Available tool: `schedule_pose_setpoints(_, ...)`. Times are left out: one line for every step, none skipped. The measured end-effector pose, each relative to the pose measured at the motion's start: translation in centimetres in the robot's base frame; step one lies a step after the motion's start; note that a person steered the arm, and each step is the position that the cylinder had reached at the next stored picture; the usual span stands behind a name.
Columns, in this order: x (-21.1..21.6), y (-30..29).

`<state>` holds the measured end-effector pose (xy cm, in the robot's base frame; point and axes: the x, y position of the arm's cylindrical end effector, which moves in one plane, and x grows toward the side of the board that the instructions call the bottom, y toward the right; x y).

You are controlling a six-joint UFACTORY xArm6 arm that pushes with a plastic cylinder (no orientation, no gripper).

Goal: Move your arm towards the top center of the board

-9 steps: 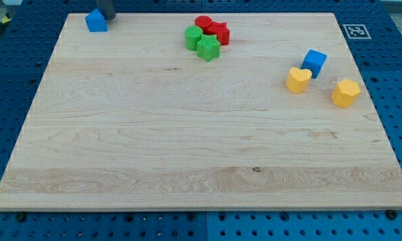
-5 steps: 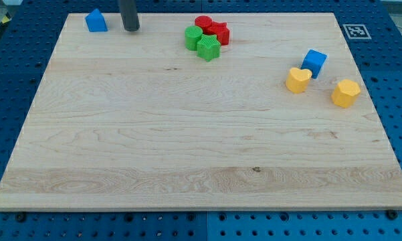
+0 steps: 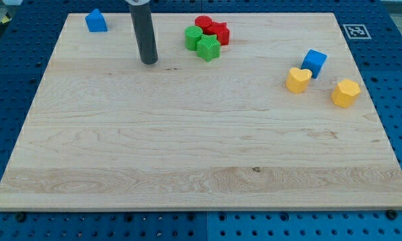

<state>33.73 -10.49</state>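
My tip (image 3: 149, 61) rests on the wooden board (image 3: 187, 154) in its upper left part. It is below and to the right of a small blue block (image 3: 95, 21) near the top left corner. It is left of and slightly below a cluster at the top centre: two green blocks (image 3: 193, 37) (image 3: 208, 47) and two red blocks (image 3: 203, 23) (image 3: 219, 32). The tip touches no block.
At the view's right sit a blue cube (image 3: 314, 62), a yellow heart-shaped block (image 3: 297, 79) touching near it, and a yellow hexagonal block (image 3: 346, 92). A black-and-white marker (image 3: 355, 31) is at the board's top right corner.
My tip has moved from beside the blue block at the top left to the right and down the view, now standing left of the green blocks. No block has moved.
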Motion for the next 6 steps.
schedule_pose_setpoints(-0.3,-0.1)
schedule_pose_setpoints(-4.9,-0.2)
schedule_pose_setpoints(-10.4,-0.1)
schedule_pose_setpoints(-14.6,0.3)
schedule_pose_setpoints(-14.6,0.5)
schedule_pose_setpoints(-14.4,1.7)
